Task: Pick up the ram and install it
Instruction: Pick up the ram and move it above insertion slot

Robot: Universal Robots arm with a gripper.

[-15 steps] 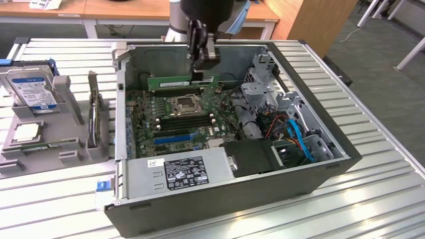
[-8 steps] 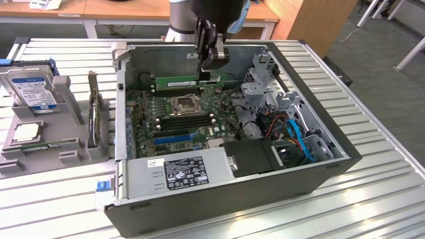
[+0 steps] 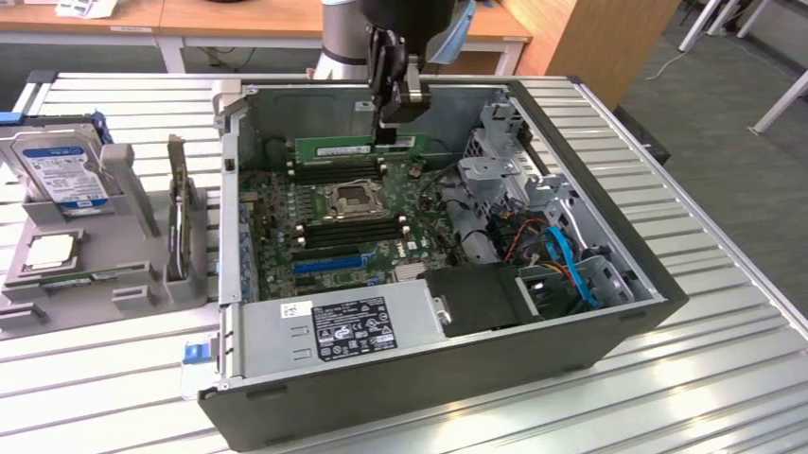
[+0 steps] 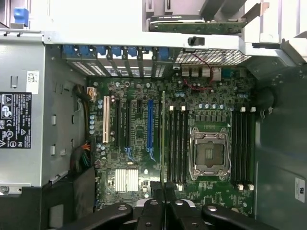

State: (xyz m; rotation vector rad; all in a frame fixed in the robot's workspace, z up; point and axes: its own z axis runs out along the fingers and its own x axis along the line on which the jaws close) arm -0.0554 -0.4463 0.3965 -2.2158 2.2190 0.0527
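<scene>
Black claw [image 3: 394,118] clenched on the long, thin green ram stick [image 3: 339,148], upper centre of the exterior view, inside the open computer case [image 3: 631,284]. Probable hazard: misalignment with the black memory slots [image 3: 347,230] could jam or crack the stick.

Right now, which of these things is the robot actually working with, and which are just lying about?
In the job: gripper, shut on the ram; memory slots; computer case.
Lying about: hard drive; processor chip; grey holder.

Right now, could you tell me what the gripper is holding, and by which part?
The gripper holds the ram, pinched by its upper long edge.
</scene>
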